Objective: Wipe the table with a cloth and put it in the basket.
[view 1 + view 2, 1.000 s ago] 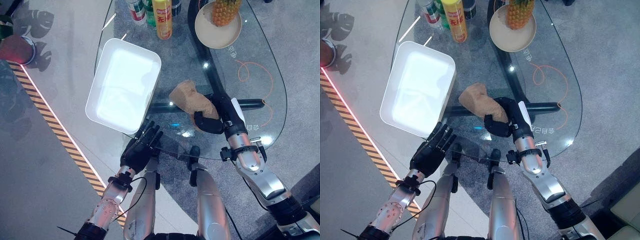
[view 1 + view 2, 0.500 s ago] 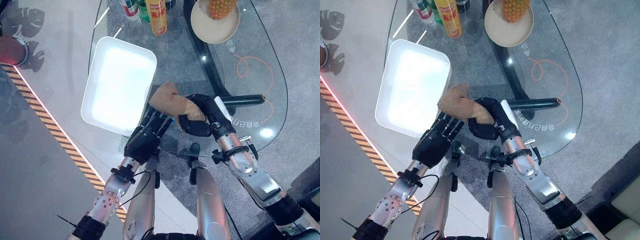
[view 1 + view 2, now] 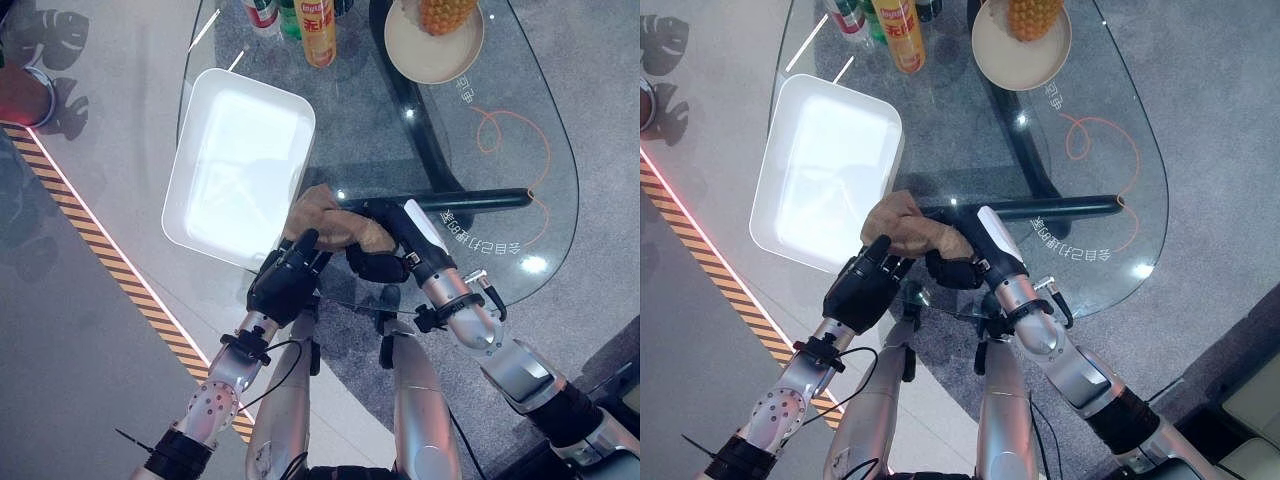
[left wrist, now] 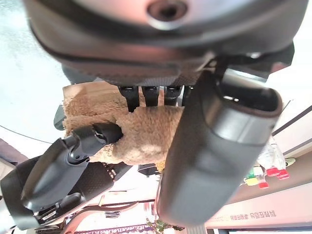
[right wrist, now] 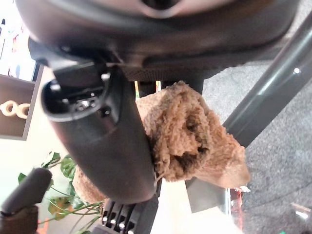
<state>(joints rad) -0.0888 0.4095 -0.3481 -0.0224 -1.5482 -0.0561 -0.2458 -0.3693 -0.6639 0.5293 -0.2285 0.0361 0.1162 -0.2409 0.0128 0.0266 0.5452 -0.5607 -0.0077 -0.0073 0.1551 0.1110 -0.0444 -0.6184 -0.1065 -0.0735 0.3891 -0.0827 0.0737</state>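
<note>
Crumpled tan terry cloth [image 3: 330,225], gripped by the right hand [image 3: 372,262] and met by the left hand's [image 3: 283,285] curling fingers, should be lifted clear over the white rectangular basket [image 3: 240,165] before release.

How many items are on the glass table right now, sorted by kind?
Cloth: 1, held between the left robot hand and the right robot hand
Basket: 1, white
Plate: 1
Pineapple: 1, on the plate
Bottles and cans: 4 in view at the far edge
Total: 8
</note>
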